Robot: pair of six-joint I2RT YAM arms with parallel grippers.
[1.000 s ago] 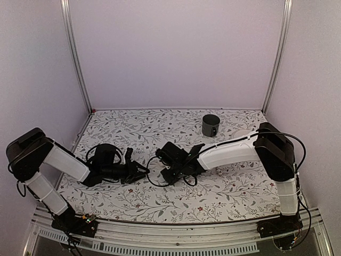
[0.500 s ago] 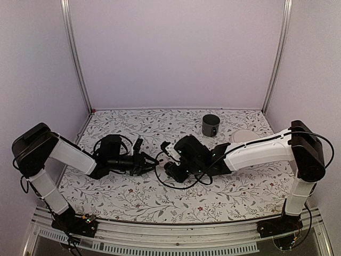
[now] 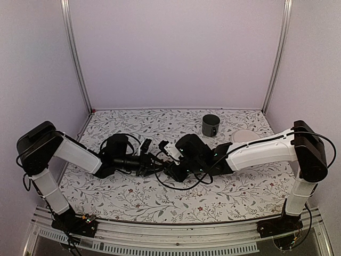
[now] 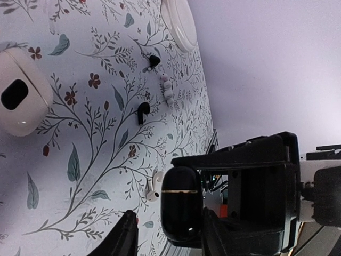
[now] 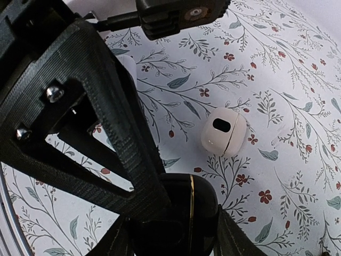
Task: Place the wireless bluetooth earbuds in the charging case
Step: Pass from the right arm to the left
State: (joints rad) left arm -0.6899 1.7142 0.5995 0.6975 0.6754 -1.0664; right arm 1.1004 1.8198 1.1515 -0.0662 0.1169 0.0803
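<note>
The right pincer (image 5: 178, 226), jaws partly closed, grips the black case (image 5: 181, 205) on both sides. The left pincer (image 4: 169, 234), partly open, straddles the same case with a gap on one side; a black earbud (image 4: 143, 112) lies beyond it.

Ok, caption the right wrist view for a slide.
Right gripper clamped on a black case over the floral table, with a white case lying beyond it.

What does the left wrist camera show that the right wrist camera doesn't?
Only the left wrist view: a black earbud, a second black earbud and a white dish. Only the right wrist view: a black printed frame close up, filling its left side. Both: the floral table, the white case lying on it, and the black case with a gold band, between the right end effector's fingers.
</note>
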